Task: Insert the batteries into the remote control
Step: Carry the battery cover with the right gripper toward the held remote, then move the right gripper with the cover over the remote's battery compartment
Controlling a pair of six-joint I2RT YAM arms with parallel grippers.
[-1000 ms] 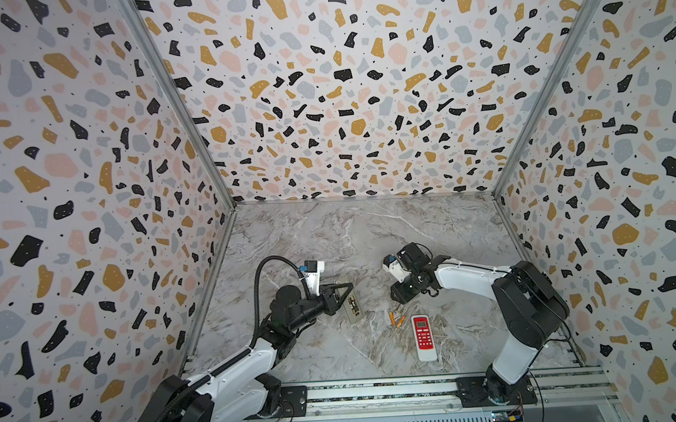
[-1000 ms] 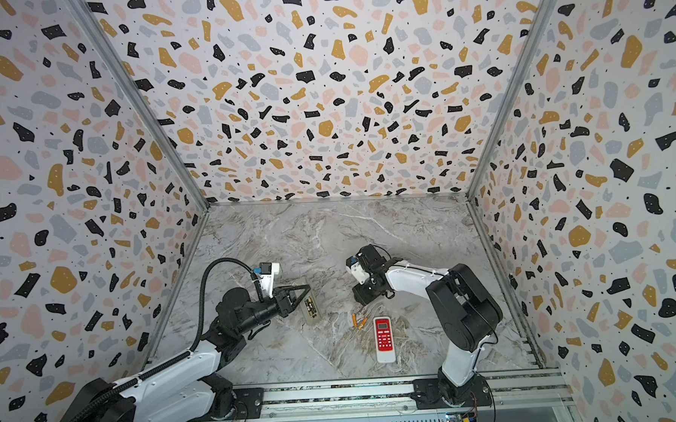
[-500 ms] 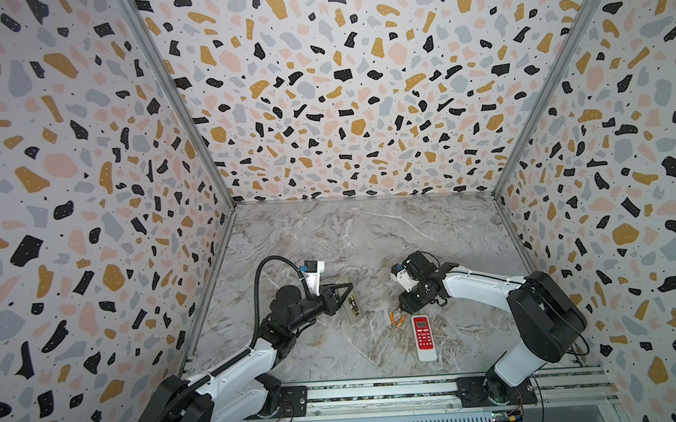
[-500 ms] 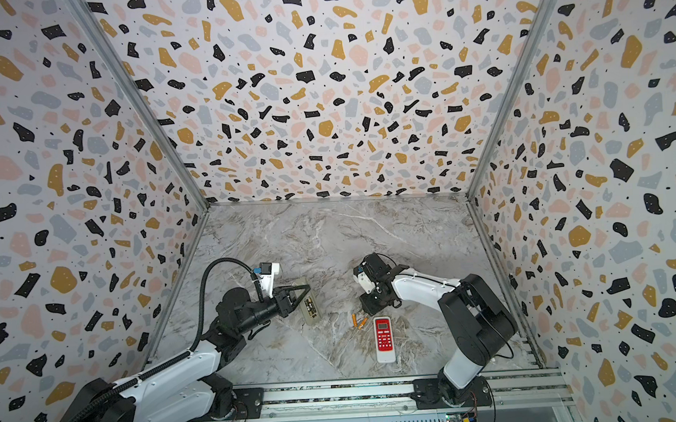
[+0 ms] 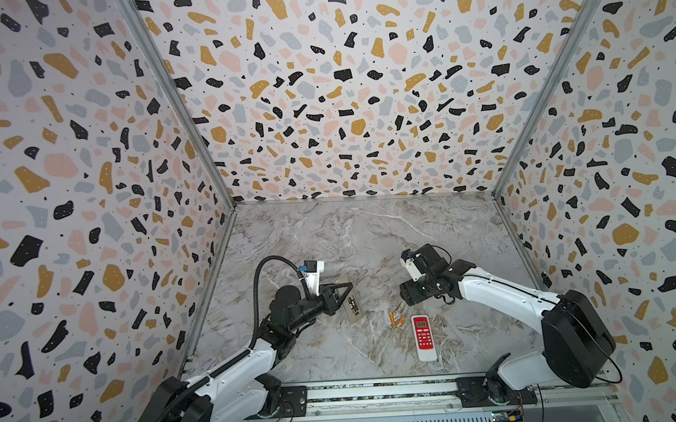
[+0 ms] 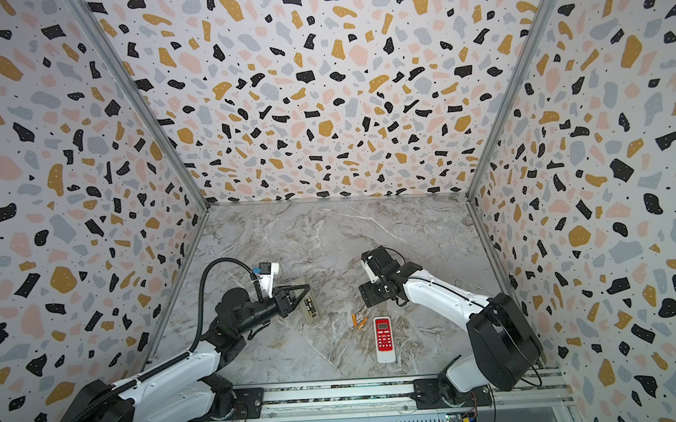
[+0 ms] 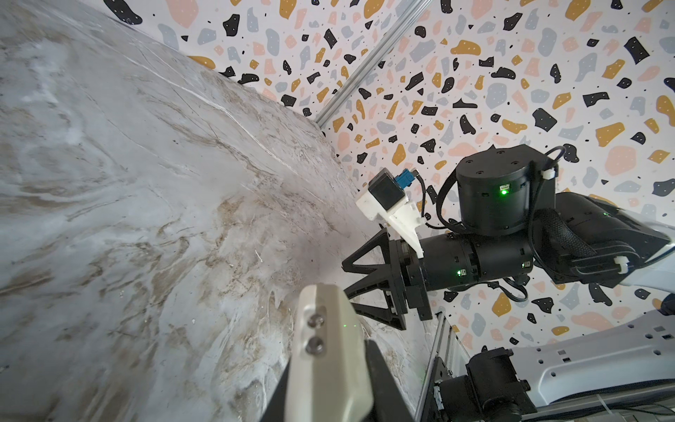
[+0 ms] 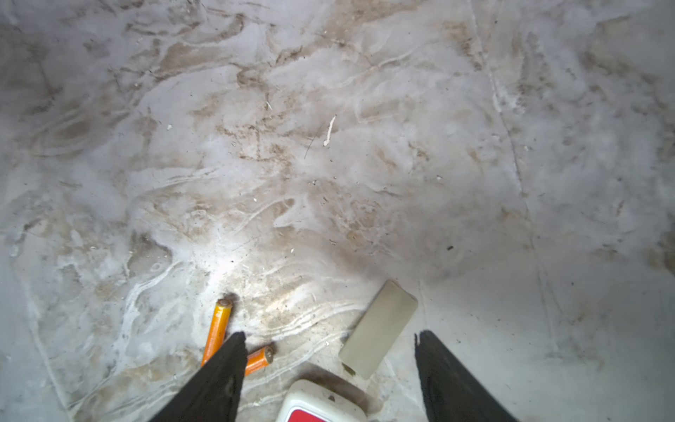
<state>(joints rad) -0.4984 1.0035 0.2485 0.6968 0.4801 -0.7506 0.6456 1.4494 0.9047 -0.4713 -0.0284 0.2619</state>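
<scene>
Marbled counter (image 5: 329, 236) fills the floor between speckled terrazzo walls. Two orange batteries (image 8: 218, 330) lie on it close together in a V, just beside the top end of a red-faced remote (image 5: 424, 336). The right tool (image 8: 330, 380) hovers over them with its jaws spread wide, gripping nothing. A flat grey cover (image 8: 378, 329) lies on the counter near that remote. The left tool (image 5: 342, 298) is clamped on a grey remote (image 5: 351, 303), well apart from the orange batteries; dark and gold bits show in its upturned back.
</scene>
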